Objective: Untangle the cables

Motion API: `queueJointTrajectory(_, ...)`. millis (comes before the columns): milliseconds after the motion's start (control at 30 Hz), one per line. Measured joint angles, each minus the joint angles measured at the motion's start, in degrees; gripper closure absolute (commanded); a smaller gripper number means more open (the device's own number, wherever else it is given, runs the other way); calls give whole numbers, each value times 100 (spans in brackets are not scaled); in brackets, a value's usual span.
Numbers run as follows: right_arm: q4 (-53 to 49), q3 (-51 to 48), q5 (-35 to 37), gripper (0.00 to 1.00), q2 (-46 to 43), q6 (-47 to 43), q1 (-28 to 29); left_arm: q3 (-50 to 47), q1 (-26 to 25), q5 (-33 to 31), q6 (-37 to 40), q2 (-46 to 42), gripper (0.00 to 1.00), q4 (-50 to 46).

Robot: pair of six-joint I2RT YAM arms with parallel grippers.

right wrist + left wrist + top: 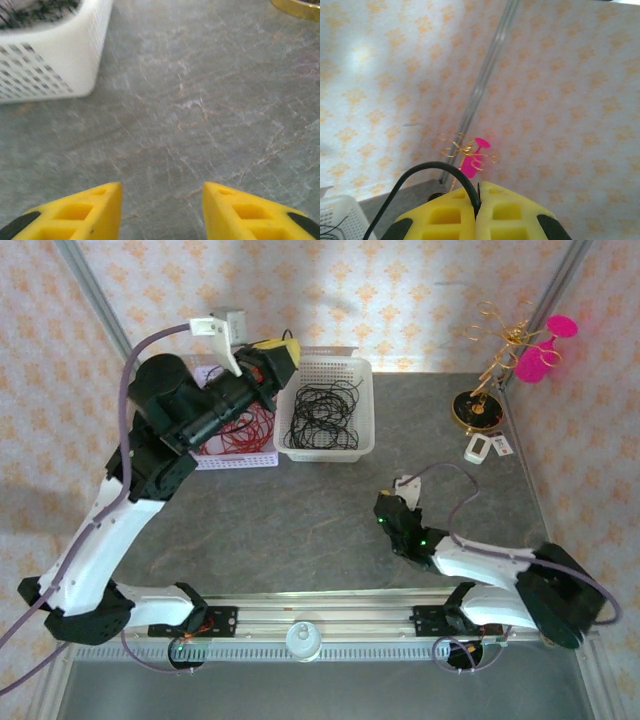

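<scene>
Black cables (322, 410) lie coiled in a white basket (362, 375) at the back middle of the table. Red cables (245, 430) fill a smaller basket (240, 461) to its left, partly hidden by my left arm. My left gripper (278, 352) is raised between the two baskets. In the left wrist view this gripper (479, 200) is shut on one black cable (420, 170) that arches away to the left. My right gripper (386, 510) is low over the bare table, right of centre. Its yellow fingers (95, 205) stand open, with nothing in the right gripper (162, 187).
A gold wire stand (490, 370) with a pink piece (540, 355) is at the back right, with white tags (487, 447) beside it. The white basket's corner (50, 60) is ahead-left of my right gripper. A metal rail (320, 615) runs along the near edge.
</scene>
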Motion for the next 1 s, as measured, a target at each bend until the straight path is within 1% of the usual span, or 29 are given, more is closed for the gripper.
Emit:
queueJointTrajectory(167,-295,0,-114,50,-949,42,-267,144,348,-4,2,560,100,22)
queueJointTrajectory(400,-1019,280,-348,47,-1565,44,-511,256,610,-24,20,1115,100,472)
queueJointTrajectory(567,-1364,334,-457,46,-1886,85,-564,317,785,-22,17,1565,100,1093)
queueJointTrajectory(700,-1631,334,-492,46,-2057,129,-588,435,885,-24,17,2116,100,1497)
queueJointTrajectory(900,-1790,334,-496,45,-2194,149,-625,472,949,-50,17,3058,100,2122)
queueJointTrajectory(1000,-1790,334,-527,45,-2194,146,-625,785,953,-61,17,3733,100,2236)
